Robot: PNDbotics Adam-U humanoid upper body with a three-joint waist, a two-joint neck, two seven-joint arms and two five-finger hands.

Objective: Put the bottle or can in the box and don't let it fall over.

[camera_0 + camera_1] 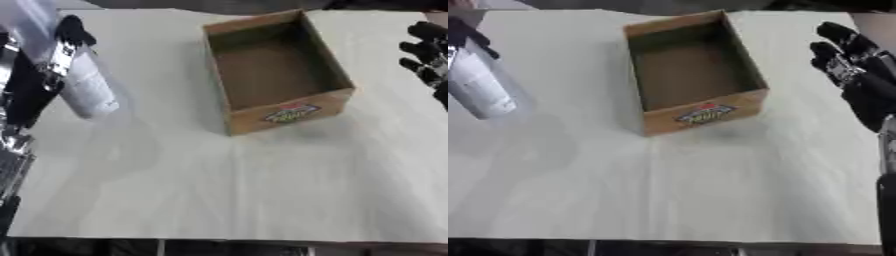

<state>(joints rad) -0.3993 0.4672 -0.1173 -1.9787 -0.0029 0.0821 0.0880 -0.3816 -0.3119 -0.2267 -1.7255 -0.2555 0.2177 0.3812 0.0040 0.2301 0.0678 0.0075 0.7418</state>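
Now my left robot hand (39, 75) grips the clear bottle (87, 85), tilted above the worktop (262, 190).
Well right of it sits the cardboard box (276, 70), apart from the bottle. My right robot hand (859, 70) hovers beside the box, fingers straight and holding nothing.

bottle (87, 87): motion-blurred, top hidden behind left hand (52, 55) | left hand: cut by frame edge, grip unclear | right hand (855, 65): wrist cropped at right edge | box (276, 70) label (290, 113): unreadable
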